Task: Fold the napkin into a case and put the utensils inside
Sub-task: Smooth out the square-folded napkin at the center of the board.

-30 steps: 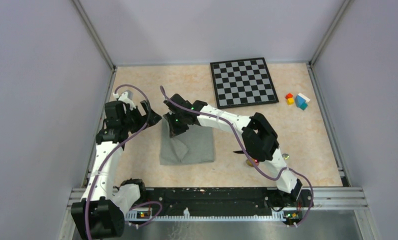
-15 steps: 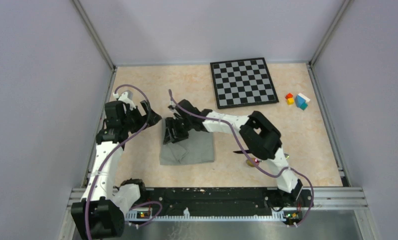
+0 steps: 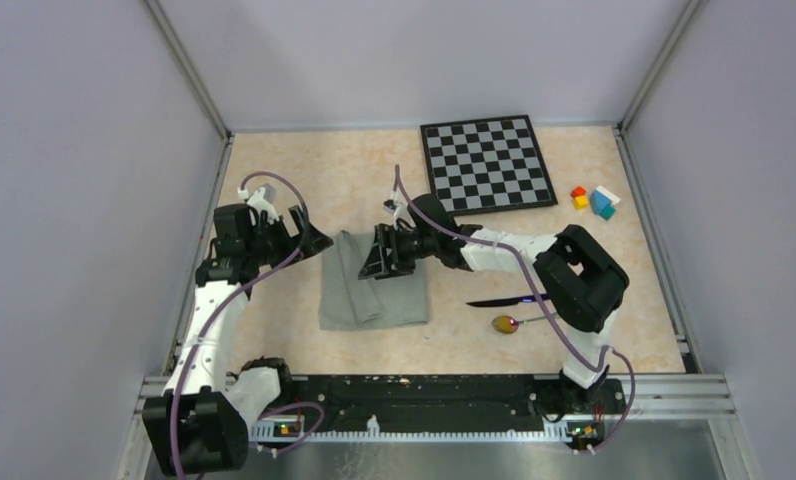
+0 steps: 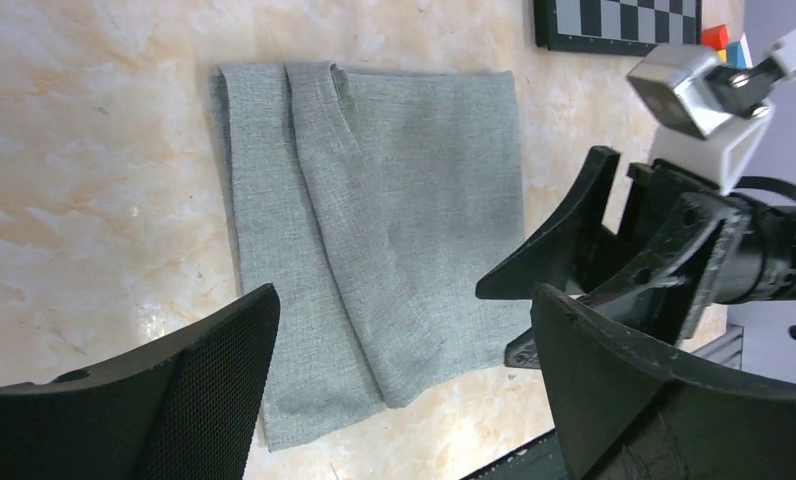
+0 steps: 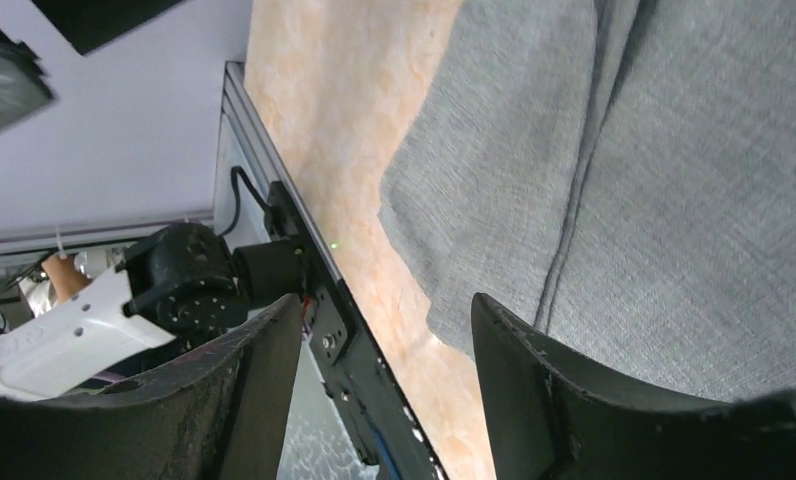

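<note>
The right gripper [image 3: 377,258] is drawing back rightward off the napkin [image 3: 399,298], jaws parting and empty, while the knife [image 3: 497,302] and spoon [image 3: 505,323] are lying nearby. From the left wrist, the left gripper [image 4: 404,310] is hovering wide open over a slanting flap that is probably needing squaring before the next fold. From the right wrist, the cloth is lying flat, released.

The napkin [image 3: 389,300] lies flat on the table [image 3: 294,170], a little left of centre, with a folded flap lying over its left part from the far edge toward the near edge. The left gripper [image 3: 312,232] is just beside its far left corner, and the right gripper [image 3: 372,258] is above its far half. To the right of the napkin lies the knife [image 3: 496,302], with the spoon [image 3: 514,322] just in front of it. The chessboard [image 3: 488,165] sits at the far edge, behind and right of the napkin, and small blocks [image 3: 594,201] stand to its right.
</note>
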Controlling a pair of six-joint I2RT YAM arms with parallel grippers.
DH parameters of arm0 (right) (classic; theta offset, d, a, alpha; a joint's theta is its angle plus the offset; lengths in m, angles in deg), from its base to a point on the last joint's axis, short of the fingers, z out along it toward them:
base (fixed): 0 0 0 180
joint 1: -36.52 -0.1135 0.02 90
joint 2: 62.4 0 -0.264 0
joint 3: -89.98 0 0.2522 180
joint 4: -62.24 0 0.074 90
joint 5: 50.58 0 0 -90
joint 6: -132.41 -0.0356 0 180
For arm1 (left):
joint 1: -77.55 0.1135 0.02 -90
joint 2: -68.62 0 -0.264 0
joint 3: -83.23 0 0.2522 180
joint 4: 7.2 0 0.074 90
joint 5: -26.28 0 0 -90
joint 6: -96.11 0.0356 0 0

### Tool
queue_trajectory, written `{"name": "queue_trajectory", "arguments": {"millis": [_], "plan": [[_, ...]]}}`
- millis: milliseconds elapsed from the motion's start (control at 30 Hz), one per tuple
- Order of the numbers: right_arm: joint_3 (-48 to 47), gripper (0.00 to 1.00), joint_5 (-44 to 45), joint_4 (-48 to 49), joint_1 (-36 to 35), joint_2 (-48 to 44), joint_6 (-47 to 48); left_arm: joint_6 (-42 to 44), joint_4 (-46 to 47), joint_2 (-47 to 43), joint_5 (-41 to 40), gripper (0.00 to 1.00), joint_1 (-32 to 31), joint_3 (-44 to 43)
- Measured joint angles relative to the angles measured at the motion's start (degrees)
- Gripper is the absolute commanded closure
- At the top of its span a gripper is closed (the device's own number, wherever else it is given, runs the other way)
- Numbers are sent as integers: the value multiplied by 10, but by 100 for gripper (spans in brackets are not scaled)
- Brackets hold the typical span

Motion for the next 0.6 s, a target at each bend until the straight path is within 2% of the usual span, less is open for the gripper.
{"name": "queue_trajectory", "arguments": {"millis": [200, 600], "plan": [[34, 37, 1, 17, -8, 2, -9, 1, 0, 1, 13, 1, 0, 0], [35, 37, 17, 39, -26, 66, -16, 5, 0, 16, 23, 1, 0, -1]]}}
